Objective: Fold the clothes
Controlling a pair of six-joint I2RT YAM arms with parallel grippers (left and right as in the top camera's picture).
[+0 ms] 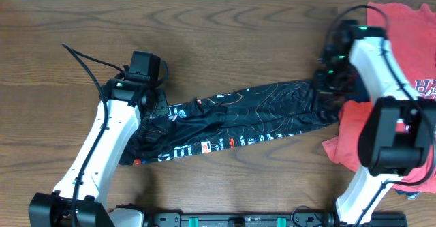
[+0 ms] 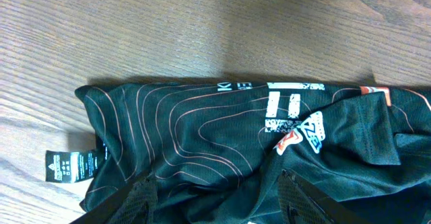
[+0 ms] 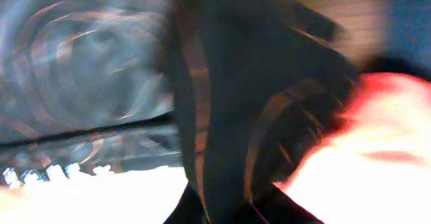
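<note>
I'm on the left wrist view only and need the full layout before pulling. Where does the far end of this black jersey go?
Observer: The jersey runs as one long bunched band across the table, reaching the right claw.
Operator: Is that claw gripping it?
Observer: Yes. The right wrist view is blurred and shows dark patterned fabric close up and a bright red patch on the right.
Operator: Anything else near that end?
Observer: Yes, a red T-shirt with lettering lies at the table's right side, right beside the jersey's far end.
</note>
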